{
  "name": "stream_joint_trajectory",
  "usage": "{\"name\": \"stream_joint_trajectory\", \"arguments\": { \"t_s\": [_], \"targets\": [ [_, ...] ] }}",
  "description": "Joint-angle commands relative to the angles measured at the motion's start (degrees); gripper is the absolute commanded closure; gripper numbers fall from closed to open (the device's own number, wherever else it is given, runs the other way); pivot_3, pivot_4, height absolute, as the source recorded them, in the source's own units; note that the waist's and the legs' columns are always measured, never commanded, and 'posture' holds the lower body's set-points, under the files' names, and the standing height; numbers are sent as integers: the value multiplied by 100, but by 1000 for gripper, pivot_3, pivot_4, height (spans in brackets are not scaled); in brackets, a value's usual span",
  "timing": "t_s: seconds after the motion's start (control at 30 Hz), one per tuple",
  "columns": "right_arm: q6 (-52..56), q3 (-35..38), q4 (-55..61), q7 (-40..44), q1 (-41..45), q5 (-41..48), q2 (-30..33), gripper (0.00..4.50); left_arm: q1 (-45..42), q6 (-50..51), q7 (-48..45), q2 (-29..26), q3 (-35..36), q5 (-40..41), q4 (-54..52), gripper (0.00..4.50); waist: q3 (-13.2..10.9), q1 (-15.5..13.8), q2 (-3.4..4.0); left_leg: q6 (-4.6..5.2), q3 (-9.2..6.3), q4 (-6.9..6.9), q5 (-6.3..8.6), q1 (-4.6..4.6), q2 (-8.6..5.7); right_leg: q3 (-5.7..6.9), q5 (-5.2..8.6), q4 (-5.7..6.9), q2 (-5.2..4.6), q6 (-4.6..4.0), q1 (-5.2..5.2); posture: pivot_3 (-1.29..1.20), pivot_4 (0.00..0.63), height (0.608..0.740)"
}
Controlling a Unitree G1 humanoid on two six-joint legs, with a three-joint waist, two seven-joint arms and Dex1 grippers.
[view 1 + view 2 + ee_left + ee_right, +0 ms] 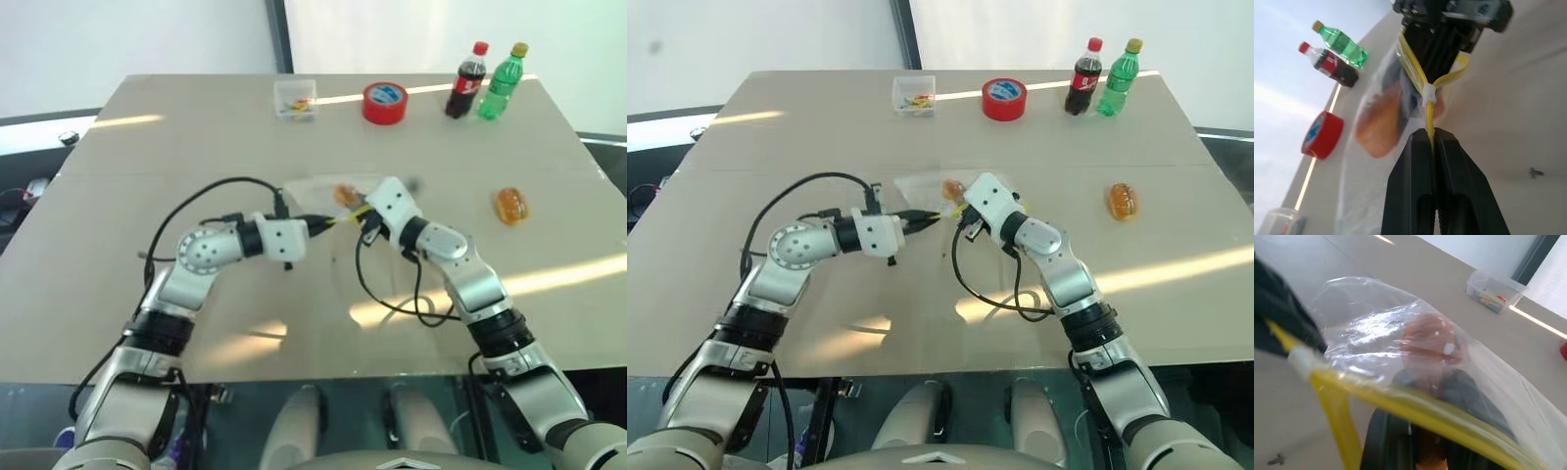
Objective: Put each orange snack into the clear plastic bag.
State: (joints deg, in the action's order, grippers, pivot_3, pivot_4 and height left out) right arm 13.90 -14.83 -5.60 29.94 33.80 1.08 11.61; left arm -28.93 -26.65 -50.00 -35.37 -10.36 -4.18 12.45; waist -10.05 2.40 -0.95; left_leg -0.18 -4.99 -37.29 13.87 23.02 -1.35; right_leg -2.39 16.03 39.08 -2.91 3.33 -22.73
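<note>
The clear plastic bag (318, 186) lies mid-table, and my left gripper (1431, 134) is shut on its yellow-green strip (1415, 68), lifting that edge. My right gripper (358, 209) reaches into the bag's mouth from the other side. One orange snack (1432, 340) sits inside the bag just ahead of the right gripper; whether it is still gripped I cannot tell. It also shows through the film as the orange snack (1381, 122) in the left wrist view. A second orange snack (511, 206) lies on the bare table to the right, well away from both grippers.
At the far side of the table stand a small clear box (296, 99) of coloured bits, a red tape roll (385, 102), a cola bottle (468, 80) and a green bottle (503, 82). Black cables loop from both wrists over the table.
</note>
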Motion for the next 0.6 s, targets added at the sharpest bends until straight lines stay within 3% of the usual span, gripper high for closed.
{"name": "stream_joint_trajectory", "arguments": {
  "t_s": [0.03,0.13,0.3,0.47,0.53,0.6],
  "targets": [
    [143,239,197,22,77,122,49,2033,-4,379,42,10,149,219,-176,4500,0,-14,0,0,-2,-1,0,0,0,2,0,0,0,0,1,0,150,740],
    [253,210,471,-146,-67,-189,285,560,-14,702,161,77,218,260,-107,4500,0,-12,0,1,-2,-4,0,0,-2,2,0,0,-1,0,3,0,150,740],
    [747,441,1433,18,-463,-5,664,560,-109,1249,311,297,293,411,-75,4500,0,-13,0,1,-2,-2,0,3,-1,2,0,-2,-1,0,1,0,150,740],
    [1587,1260,2372,-134,-902,502,867,560,-107,1511,481,462,315,419,-125,4500,0,-8,0,1,-2,-3,1,1,1,1,0,2,0,0,2,0,150,740],
    [1788,1582,2493,-293,-1024,564,949,560,-123,1561,528,481,315,395,-111,4500,0,-17,0,1,-3,-3,1,1,1,2,0,2,-1,0,4,0,150,740],
    [1887,2037,2112,-1006,-1042,181,1045,560,-172,1567,583,512,309,375,-59,4500,0,-21,0,2,-2,-4,1,-1,0,1,0,1,-2,0,8,0,150,740]
  ]
}}
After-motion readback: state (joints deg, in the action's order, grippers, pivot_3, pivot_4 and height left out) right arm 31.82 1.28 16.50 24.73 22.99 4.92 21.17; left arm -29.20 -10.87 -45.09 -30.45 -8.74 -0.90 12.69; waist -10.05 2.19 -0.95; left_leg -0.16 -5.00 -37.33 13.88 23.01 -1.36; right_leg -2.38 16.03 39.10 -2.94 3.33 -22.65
